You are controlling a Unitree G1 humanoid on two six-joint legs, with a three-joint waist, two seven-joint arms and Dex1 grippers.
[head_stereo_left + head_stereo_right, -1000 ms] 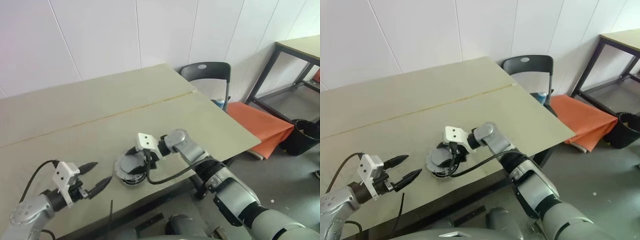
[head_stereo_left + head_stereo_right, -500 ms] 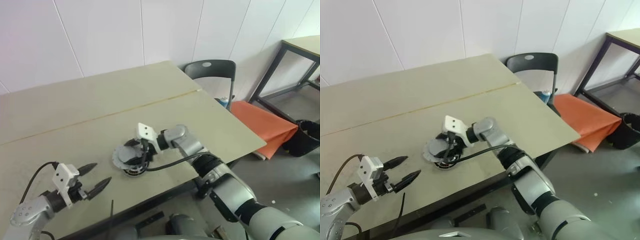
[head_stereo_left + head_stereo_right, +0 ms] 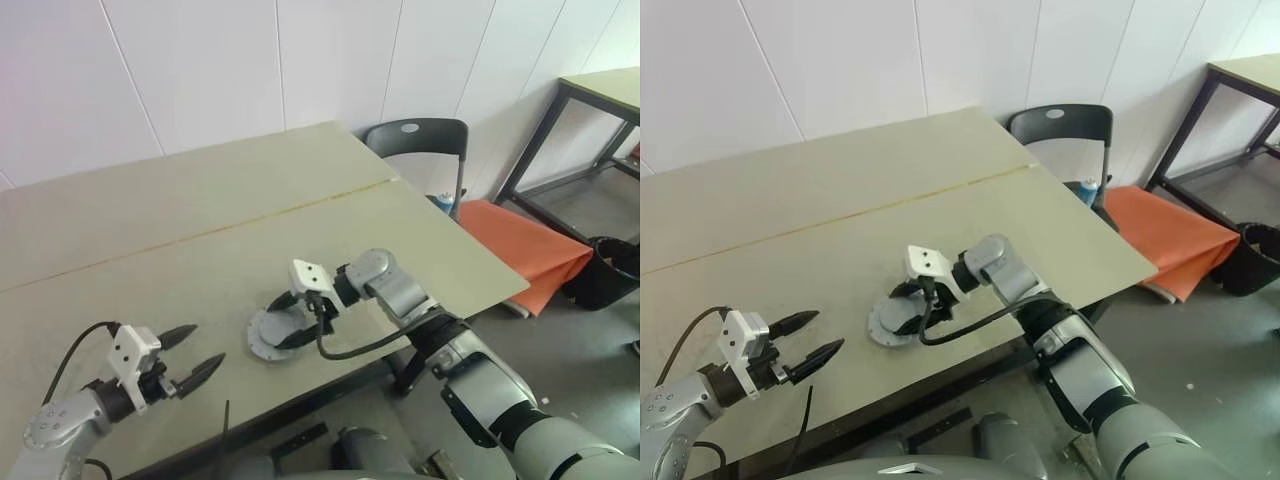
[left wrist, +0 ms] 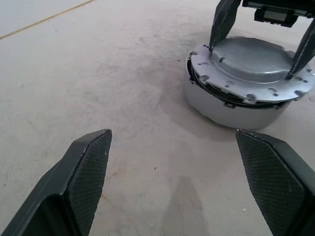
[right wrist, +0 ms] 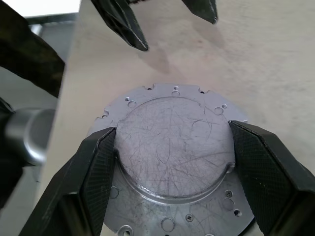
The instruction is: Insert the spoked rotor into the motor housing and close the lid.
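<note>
Low on the left of the head view, the left gripper (image 3: 190,352) is held wide open with nothing in it. A little further, at the middle, the silver lid (image 5: 176,142) is now seen sitting on the motor housing (image 4: 231,108), with the right gripper (image 3: 288,318) spread around the lid's raised middle. A moment ago dark insides were still seen, so the closing looks nearly done. The counter (image 3: 200,220) edge is close by; plenty of bare room is left behind.

- Lid (image 5: 177,142): bare silver metal, dull, covered in fine scratches.
- Housing (image 4: 231,110): matt grey metal wall.
- Finger pads (image 4: 88,167): black, finely cross-hatched, rubbery.
- Table (image 3: 200,220): matt beige, smooth, faintly scuffed.
- Chair (image 3: 415,140): black plastic, slightly glossy.
</note>
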